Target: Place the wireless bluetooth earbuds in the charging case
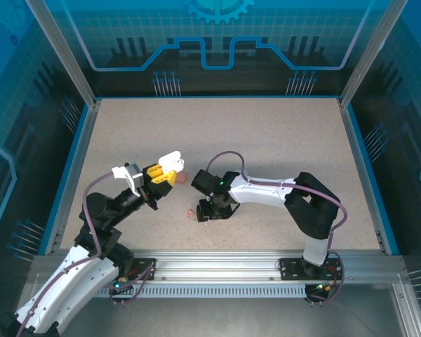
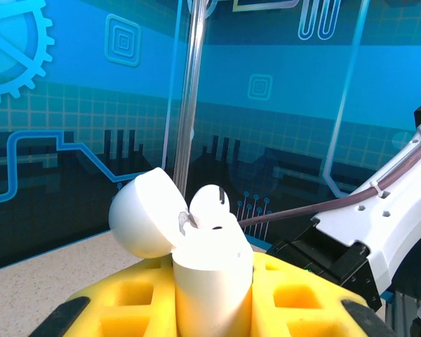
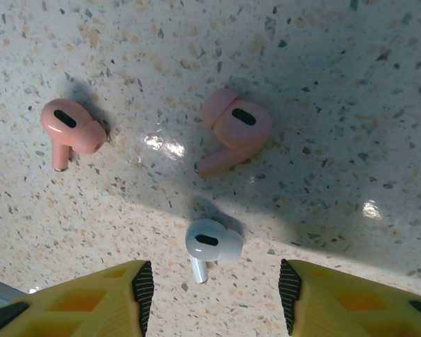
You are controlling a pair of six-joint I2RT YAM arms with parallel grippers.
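Observation:
My left gripper [image 1: 163, 173] is shut on the white charging case [image 2: 212, 270], held upright above the table with its lid [image 2: 144, 214] flipped open to the left. One white earbud [image 2: 209, 202] sits in the case with its head sticking out. My right gripper [image 3: 215, 298] points down at the table, open, close over a white earbud [image 3: 212, 244] that lies just ahead of the gap between the yellow fingers [image 3: 130, 298]. Two salmon earbuds [image 3: 70, 130] [image 3: 233, 130] lie further ahead on the speckled surface. From above, the right gripper [image 1: 209, 209] is next to a salmon earbud [image 1: 191, 212].
A small salmon object [image 1: 183, 177] lies on the table beside the left gripper. The right arm [image 2: 389, 210] reaches across close to the held case. Aluminium posts and blue panels wall in the table [image 1: 266, 133], with a rail along the near edge.

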